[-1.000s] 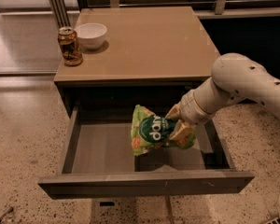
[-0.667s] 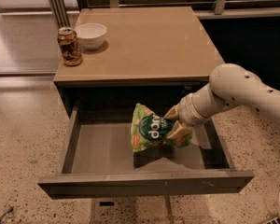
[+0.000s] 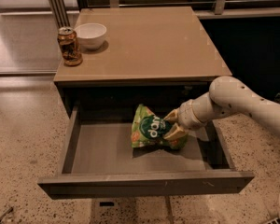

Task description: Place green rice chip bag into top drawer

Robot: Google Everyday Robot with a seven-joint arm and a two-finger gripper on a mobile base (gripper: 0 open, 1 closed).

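The green rice chip bag (image 3: 151,129) is light green with a dark green round logo. It is inside the open top drawer (image 3: 144,181), right of the drawer's middle, low over or on the bottom; I cannot tell which. My gripper (image 3: 173,124) reaches in from the right, its fingers closed on the bag's right end. The white arm comes down from the right edge of the view.
A brown soda can (image 3: 69,46) and a white bowl (image 3: 90,35) stand at the left edge of the table top (image 3: 149,41). The drawer's left half is bare. Speckled floor lies around the table. A railing runs along the back.
The arm has moved a little lower and further into the drawer, carrying the bag down with it. The can and bowl have not moved.
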